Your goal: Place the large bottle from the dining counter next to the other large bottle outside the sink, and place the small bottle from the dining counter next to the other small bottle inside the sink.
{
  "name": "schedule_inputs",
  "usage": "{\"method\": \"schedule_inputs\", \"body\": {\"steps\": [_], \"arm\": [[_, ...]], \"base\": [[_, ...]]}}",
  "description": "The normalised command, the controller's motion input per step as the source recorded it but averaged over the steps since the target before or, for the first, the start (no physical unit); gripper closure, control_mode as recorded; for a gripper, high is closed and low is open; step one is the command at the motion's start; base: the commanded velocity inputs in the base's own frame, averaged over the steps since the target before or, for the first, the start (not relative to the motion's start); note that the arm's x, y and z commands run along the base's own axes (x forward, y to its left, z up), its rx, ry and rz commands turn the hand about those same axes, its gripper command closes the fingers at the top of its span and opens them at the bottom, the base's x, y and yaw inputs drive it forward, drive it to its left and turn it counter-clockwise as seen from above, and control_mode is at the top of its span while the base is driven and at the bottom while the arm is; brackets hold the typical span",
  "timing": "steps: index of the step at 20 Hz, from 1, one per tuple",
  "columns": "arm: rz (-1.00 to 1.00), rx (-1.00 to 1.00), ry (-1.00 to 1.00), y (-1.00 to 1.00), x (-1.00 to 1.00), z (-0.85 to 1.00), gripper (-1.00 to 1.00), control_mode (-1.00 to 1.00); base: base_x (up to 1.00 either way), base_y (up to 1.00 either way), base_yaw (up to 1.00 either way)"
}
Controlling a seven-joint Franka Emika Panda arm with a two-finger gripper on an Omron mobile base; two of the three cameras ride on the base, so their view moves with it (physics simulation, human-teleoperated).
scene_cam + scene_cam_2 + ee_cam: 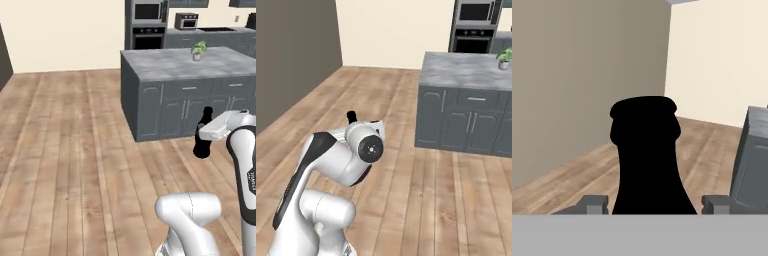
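Note:
A black bottle [202, 136] with a narrow neck hangs upright in the air over the wooden floor, and my gripper [206, 134] is shut on it. In the hand view the bottle [647, 160] rises dark between the two fingertips [593, 204], which flank it just below the neck. From the right base view just the bottle's top [351, 116] pokes up behind my white arm. Whether it is the large or the small bottle I cannot tell. The sink and the dining counter are out of view.
A grey cabinet island [170, 95] with drawers stands ahead to the right, with a small potted plant [198, 50] on top. Behind it are a wall oven and microwave [147, 25]. A tall taupe wall [296, 60] runs along the left. Open wooden floor [65, 150] lies in between.

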Motion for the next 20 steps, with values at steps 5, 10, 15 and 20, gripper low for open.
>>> {"method": "schedule_inputs", "body": {"steps": [5, 10, 15, 20], "arm": [[0.00, 0.00, 0.00, 0.00, 0.00, 0.00, 1.00, 1.00], [0.00, 0.00, 0.00, 0.00, 0.00, 0.00, 1.00, 1.00], [0.00, 0.00, 0.00, 0.00, 0.00, 0.00, 1.00, 1.00], [0.00, 0.00, 0.00, 0.00, 0.00, 0.00, 1.00, 1.00]], "base": [[1.00, 0.36, -0.09], [0.99, 0.31, -0.13], [0.92, 0.27, -0.19], [0.65, 0.30, -0.32]]}}
